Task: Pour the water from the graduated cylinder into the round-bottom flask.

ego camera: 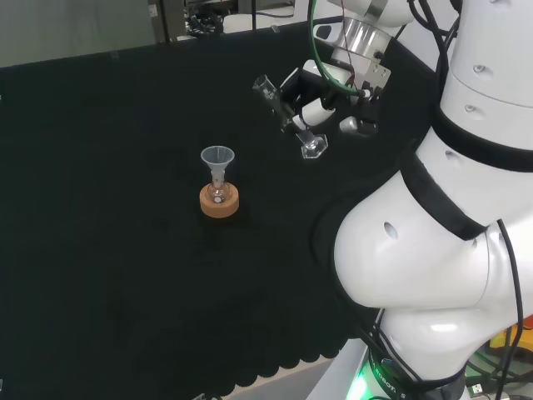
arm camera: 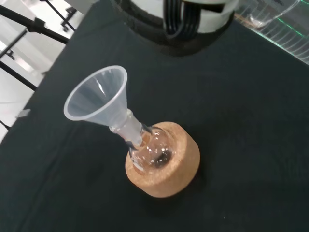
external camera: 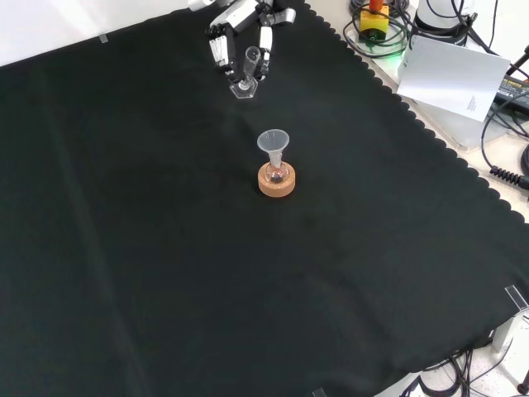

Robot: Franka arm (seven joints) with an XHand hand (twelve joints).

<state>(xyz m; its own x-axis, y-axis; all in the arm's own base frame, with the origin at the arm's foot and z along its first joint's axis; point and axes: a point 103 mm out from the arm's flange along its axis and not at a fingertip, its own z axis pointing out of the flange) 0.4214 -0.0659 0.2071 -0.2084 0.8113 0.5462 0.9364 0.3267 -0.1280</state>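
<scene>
Hand (ego camera: 321,100) gripping tilted graduated cylinder (ego camera: 287,117), well apart from funnel (ego camera: 217,158)

1. From my head view, the hand (ego camera: 329,87) wraps the graduated cylinder (ego camera: 287,117) low on its body, so that stretch of the tube is hidden behind the fingers (ego camera: 316,110). No way I can tell if there's water in it.
2. Front view cuts the hand (external camera: 244,21) off at the top edge, and the cylinder there is too small to read a level.
3. Round-bottom flask (arm camera: 149,152) sits sunk in the cork ring (arm camera: 166,166), so its underside is hidden. Can't tell whether it holds any liquid, just glare.
4. In the wrist view there's a blurry clear thing cut off at the corner; can't say what it is.
</scene>
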